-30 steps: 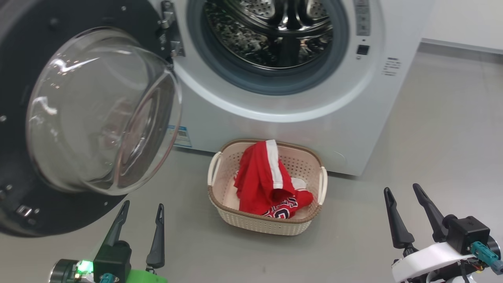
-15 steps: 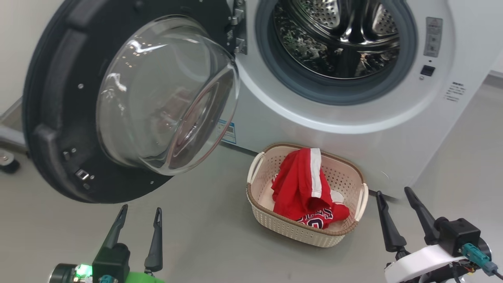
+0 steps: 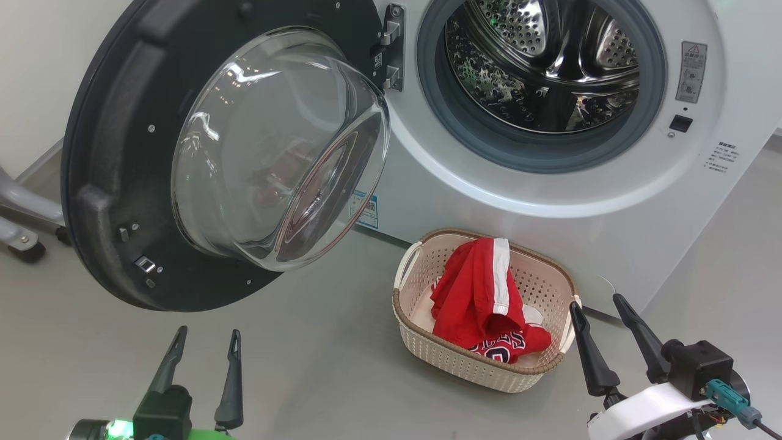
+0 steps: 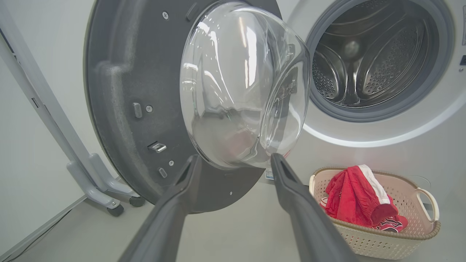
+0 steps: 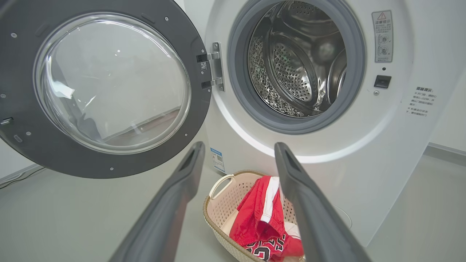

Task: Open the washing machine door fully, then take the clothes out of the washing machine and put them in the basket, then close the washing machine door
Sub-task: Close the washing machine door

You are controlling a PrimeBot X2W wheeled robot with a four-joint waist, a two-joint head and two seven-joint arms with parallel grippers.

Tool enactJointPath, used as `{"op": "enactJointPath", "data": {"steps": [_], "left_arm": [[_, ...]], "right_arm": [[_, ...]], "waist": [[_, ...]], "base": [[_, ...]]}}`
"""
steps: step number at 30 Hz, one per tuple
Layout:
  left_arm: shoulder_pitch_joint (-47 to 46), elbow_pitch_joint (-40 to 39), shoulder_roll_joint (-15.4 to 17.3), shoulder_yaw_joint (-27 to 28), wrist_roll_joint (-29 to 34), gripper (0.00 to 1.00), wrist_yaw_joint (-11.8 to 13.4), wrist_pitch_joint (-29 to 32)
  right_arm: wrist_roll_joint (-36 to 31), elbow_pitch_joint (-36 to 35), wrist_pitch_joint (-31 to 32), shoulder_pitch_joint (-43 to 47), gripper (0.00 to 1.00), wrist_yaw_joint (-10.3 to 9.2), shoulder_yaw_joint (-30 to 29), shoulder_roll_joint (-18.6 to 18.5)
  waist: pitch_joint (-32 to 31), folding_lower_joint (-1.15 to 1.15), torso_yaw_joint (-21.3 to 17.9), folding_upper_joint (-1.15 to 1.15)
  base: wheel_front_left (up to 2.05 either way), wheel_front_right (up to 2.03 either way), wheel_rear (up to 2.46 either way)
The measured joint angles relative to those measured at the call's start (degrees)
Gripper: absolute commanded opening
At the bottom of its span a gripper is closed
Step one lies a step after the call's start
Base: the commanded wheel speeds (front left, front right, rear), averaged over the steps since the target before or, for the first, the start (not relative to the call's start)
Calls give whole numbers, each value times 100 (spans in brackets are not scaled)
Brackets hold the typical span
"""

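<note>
Got clothes in basket, just need to shut door; holding nothing, left gripper and right gripper spread.

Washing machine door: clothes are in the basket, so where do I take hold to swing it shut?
Probably the washing machine door's free rim edge near the latch, farthest from the hinge. Bring the open left tool from the left, straddling the rim; the glass bowl bulges smooth, offering no grip.

A grey wheeled stand sits on the grey floor, left of the left hand, by the white wall.
</note>
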Motion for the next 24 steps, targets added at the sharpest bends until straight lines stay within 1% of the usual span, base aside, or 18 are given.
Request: {"op": "enactJointPath", "data": {"steps": [1, 2, 3, 16, 20, 24], "left_arm": [[0, 0, 1, 1, 0, 100, 0, 0], [1, 0, 2, 2, 0, 36, 0, 0], [1, -1, 4, 2, 0, 0, 0, 0], [5, -67, 9, -3, -25, 0, 0, -2], [5, -254, -55, -13, -383, 0, -51, -9], [5, -475, -211, 25, -1282, 0, -367, -8]], "right_arm": [[0, 0, 3, 0, 100, 0, 0, 0], [0, 2, 4, 0, 100, 0, 0, 0], [0, 2, 4, 0, 100, 0, 1, 0], [0, 3, 5, 0, 100, 0, 5, 0], [0, 4, 5, -1, 100, 0, 4, -1], [0, 4, 5, -1, 100, 0, 4, -2]], "waist": [[0, 0, -1, 0], [-2, 0, -3, 0], [-2, 0, -5, 0], [17, 0, -4, 0], [24, 0, 4, 0], [24, 0, 14, 0]], "base": [[0, 0, 0], [0, 0, 0], [0, 0, 0], [0, 0, 0], [0, 0, 0], [0, 0, 0]]}}
